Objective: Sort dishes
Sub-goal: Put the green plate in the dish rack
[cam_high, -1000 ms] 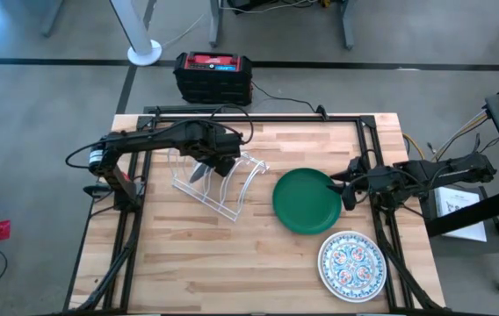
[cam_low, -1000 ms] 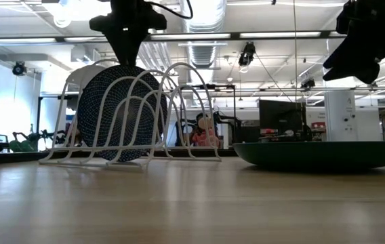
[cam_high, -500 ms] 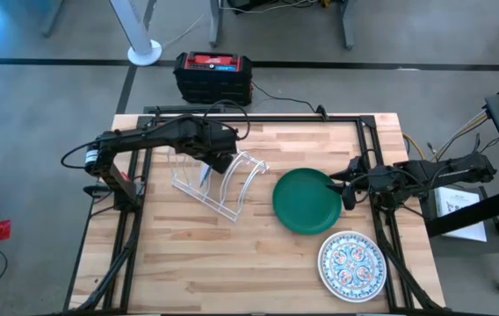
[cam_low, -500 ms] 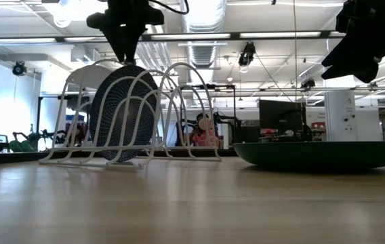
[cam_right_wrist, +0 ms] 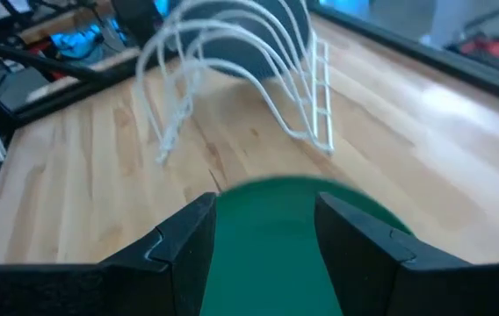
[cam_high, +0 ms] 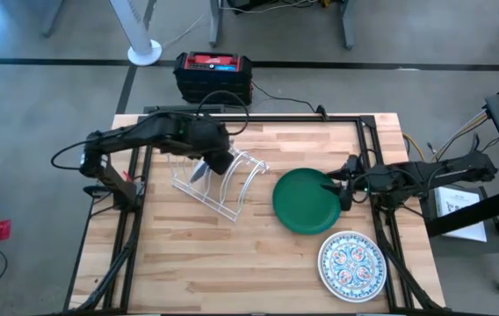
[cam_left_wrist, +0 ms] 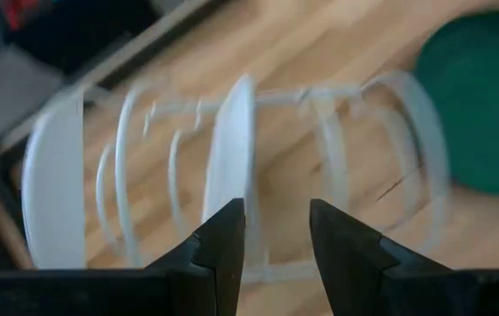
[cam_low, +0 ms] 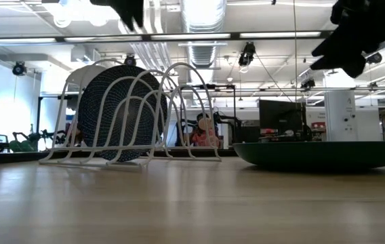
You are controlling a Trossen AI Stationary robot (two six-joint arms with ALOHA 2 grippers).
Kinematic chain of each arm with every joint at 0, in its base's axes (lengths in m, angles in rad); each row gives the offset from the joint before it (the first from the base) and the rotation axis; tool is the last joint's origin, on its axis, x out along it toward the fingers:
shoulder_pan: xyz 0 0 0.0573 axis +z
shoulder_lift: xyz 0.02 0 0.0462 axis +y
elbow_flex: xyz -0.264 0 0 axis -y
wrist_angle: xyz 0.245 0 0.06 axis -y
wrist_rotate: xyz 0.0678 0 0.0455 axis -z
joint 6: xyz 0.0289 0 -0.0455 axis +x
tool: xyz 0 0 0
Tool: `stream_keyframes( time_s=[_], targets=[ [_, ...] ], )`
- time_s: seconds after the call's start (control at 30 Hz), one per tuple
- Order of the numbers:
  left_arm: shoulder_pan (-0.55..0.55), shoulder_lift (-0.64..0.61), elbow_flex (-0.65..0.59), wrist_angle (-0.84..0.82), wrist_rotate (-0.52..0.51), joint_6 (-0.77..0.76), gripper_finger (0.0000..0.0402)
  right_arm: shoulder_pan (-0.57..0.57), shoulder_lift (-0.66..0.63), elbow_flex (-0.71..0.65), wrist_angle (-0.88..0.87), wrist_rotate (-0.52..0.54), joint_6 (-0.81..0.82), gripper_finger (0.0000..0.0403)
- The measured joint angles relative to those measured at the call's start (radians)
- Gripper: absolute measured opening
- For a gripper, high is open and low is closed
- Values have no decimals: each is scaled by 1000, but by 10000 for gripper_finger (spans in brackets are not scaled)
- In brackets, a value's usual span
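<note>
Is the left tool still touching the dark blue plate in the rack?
Apart. In the low view the left tool has lifted clear above the dark blue plate.

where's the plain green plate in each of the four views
High view: the round plain green plate lies flat, right of centre on the wooden table, beside the white wire rack.
Low view: seen edge-on at the right.
Left wrist view: a green patch in the upper right corner, beyond the rack.
Right wrist view: low in the middle, between that arm's own fingers.
Shared landmark: the white wire rack, in all four views.
</note>
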Motion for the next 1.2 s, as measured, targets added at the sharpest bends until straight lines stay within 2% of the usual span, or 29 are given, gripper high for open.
stream_keyframes(
  time_s=[0.2,0.33,0.47,0.7,0.83,0.93,1.1,1.2],
  targets=[
    [-186,1,130,18,-183,-4,119,-1,152,0,190,0,-98,167],
    [-308,2,133,53,-285,-14,119,-15,269,26,315,-4,-158,143],
    [-382,8,115,78,-365,-27,119,-49,385,76,331,-16,-169,112],
    [-446,42,80,60,-496,-14,119,-103,545,172,337,-58,-212,54],
    [-461,48,-4,60,-539,-25,119,-143,620,208,363,-72,-247,25],
    [-470,48,-78,49,-554,-68,119,-183,671,242,384,-130,-270,8],
    [-492,44,-141,-1,-604,-183,119,-253,754,293,410,-214,-311,2],
    [-508,37,-150,-1,-659,-199,119,-293,807,321,445,-272,-329,1]
  ],
)
